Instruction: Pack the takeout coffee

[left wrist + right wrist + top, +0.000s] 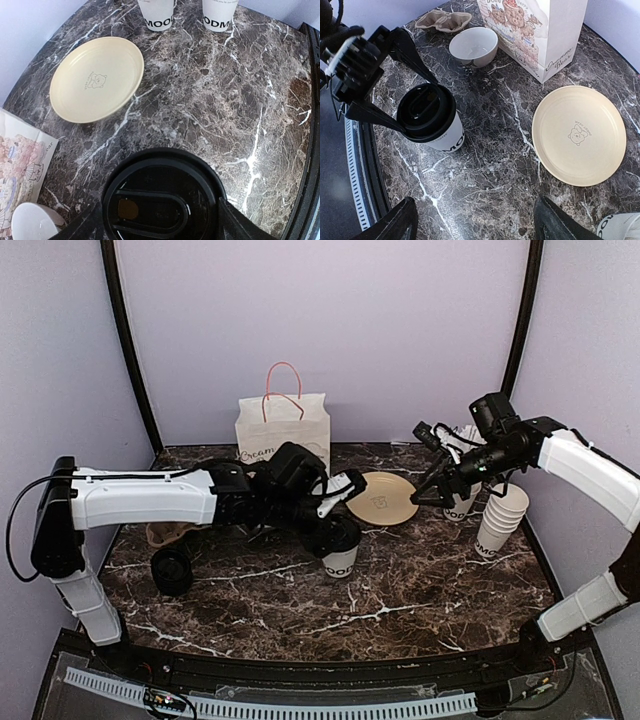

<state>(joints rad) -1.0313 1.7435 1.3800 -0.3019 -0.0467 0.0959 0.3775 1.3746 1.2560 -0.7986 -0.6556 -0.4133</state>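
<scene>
Far left you've got the cardboard carrier (165,533) with a dark round thing just in front of it. I can't make out what that is, so don't count on it being the second coffee. The one that matters is the lidded cup (341,558), standing upright near the middle of the marble table (420,590), in front of the paper bag (283,430) and just left of the cream plate (383,498). Your left gripper (417,106) has a finger on each side of the black lid, right up against the rim. I honestly can't tell whether it's squeezing yet or just bracketing it. My take is that a paper cup like this is light, with thin walls that dent easily, and the lid only snaps on. If you lift by the lid alone it may pop off. I'd go for the wall just under the lid, where the rolled rim stiffens it, with a gentle squeeze, and hold it dead upright in case there's liquid inside. Over on the right, your right gripper (475,227) is wide open and holding nothing, near the stack of lidless cups (500,520).
</scene>
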